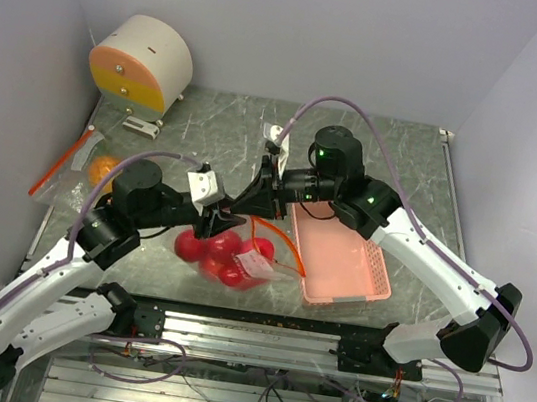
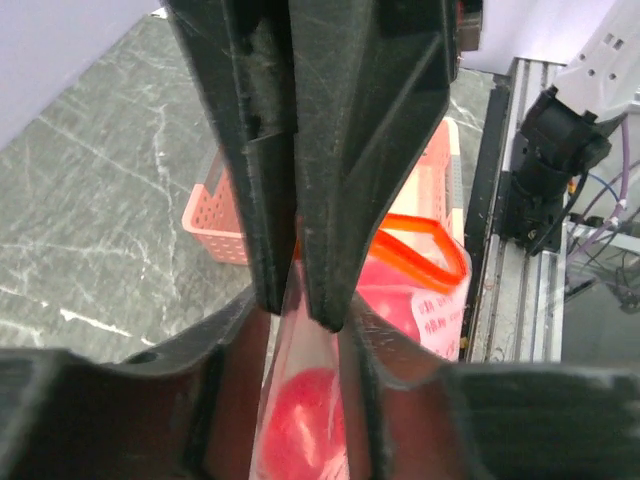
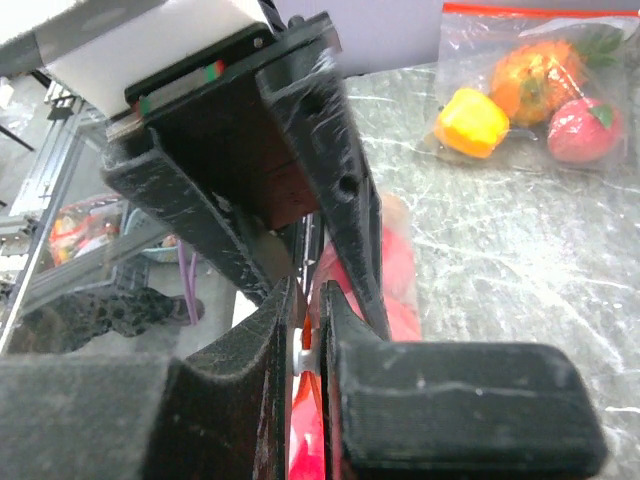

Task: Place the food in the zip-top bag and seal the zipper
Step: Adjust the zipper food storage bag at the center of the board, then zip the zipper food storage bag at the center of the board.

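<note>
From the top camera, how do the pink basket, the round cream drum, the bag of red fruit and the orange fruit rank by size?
1-2. pink basket and round cream drum: too alike to rank
3. bag of red fruit, partly hidden
4. orange fruit

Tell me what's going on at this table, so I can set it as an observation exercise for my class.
Two robot arms are working on one zip-top bag beside the pink basket. The right gripper is pinched shut on the bag's film. The left gripper straddles the bag with its jaws apart. Red toy fruits are inside, but the orange zipper strip gapes open, so the bag is not sealed. A second bag of toy food lies at the far left.
</note>
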You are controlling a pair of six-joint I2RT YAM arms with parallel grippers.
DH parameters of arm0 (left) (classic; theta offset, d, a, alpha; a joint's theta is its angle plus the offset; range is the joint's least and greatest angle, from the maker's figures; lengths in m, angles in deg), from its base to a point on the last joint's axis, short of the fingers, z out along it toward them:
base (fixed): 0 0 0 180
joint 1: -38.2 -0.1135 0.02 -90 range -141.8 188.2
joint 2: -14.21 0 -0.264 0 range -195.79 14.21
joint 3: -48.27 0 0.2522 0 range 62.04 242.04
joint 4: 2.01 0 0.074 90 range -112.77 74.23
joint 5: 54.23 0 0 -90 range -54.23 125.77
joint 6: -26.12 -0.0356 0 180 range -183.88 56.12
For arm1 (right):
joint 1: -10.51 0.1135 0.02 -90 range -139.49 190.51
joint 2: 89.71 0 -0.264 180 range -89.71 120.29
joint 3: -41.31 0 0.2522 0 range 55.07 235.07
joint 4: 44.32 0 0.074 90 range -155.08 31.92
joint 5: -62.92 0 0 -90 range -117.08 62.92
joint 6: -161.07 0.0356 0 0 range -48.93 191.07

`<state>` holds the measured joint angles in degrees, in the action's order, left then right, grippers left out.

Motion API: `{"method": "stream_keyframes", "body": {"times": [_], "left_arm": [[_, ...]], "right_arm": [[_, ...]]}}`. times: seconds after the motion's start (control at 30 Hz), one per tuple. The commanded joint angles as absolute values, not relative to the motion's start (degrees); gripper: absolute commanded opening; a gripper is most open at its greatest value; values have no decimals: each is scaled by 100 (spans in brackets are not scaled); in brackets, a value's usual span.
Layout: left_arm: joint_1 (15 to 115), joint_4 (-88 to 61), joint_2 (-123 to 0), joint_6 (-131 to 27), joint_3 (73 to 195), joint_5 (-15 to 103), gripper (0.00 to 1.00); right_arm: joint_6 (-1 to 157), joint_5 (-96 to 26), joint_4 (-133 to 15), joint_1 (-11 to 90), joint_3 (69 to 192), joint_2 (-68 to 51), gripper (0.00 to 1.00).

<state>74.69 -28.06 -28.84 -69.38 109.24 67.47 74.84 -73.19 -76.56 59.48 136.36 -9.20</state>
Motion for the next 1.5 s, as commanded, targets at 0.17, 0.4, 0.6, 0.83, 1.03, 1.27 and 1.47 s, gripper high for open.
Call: {"method": "stream_keyframes", "body": {"times": [0.17, 0.4, 0.6, 0.83, 1.03, 1.27, 1.47], "left_arm": [[7467, -2527, -3129, -6670, 11168, 7304, 7], [7467, -2792, -2541, -6574, 11099, 6786, 7], [7467, -2944, -2391, -6377, 10974, 6483, 7], [7467, -2860, -2266, -6266, 10874, 6587, 7], [7467, -2777, -2182, -6266, 10833, 6566, 7], [7466, -2871, -2188, -6265, 10857, 6488, 7], [7467, -2955, -2121, -6300, 10875, 6440, 7]], "right_arm": [[7424, -7192, -7527, 5966, 13695, -1013, 0], [7391, -5814, -7091, 5940, 13299, -1559, 23], [6864, -5933, -6294, 5930, 12412, -2429, 60], [6560, -6860, -5649, 5930, 12028, -2551, 66], [7107, -6919, -5103, 5921, 12241, -2023, 67], [7667, -7288, -4738, 5921, 12442, -1618, 55], [7971, -7759, -4637, 5924, 12584, -1379, 42]]}}
